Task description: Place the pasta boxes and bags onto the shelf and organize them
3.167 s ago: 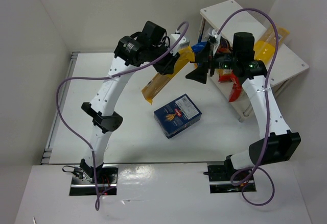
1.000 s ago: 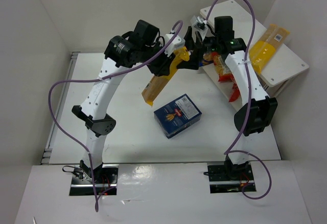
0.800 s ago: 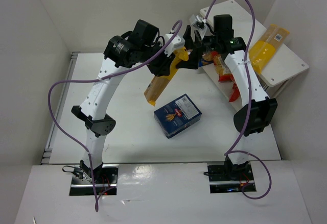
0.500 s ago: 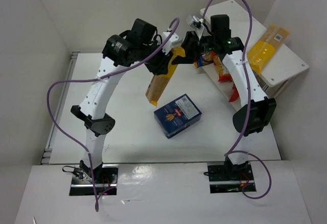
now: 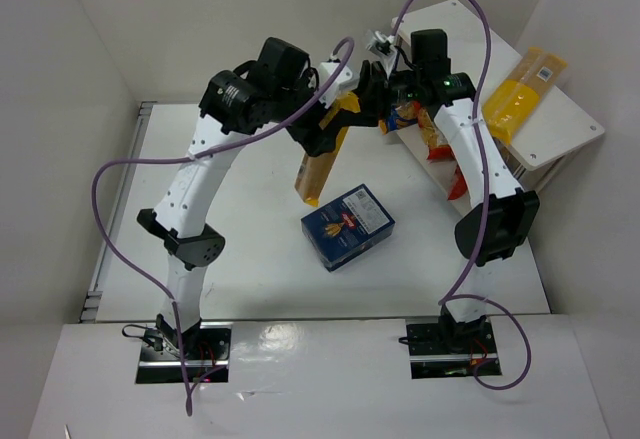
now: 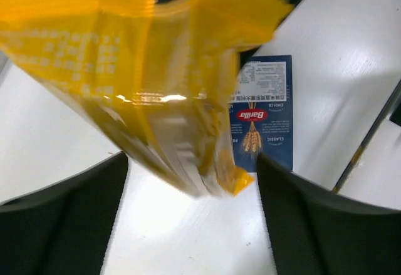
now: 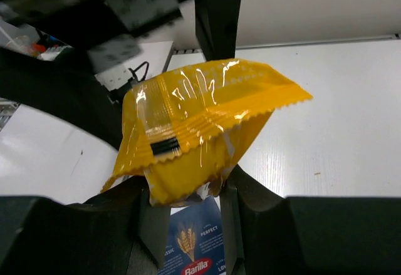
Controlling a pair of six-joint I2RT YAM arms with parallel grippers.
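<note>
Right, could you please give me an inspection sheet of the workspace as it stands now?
Surface: white table, no spills seen.
Job's things: spaghetti bag hanging in the air between the arms; blue pasta box flat mid-table; yellow bag on top of the shelf; red and orange bags on its lower tier.
Clutter: nothing seen.
Grippers: right gripper pinching the spaghetti bag's crimped end; left gripper straddling it, grip unclear.
Cables: purple cables looping free off both arms.
Surroundings: white walls.

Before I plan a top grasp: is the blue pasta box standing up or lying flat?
Lying flat: the blue pasta box rests on the table, its broad printed face turned up.
</note>
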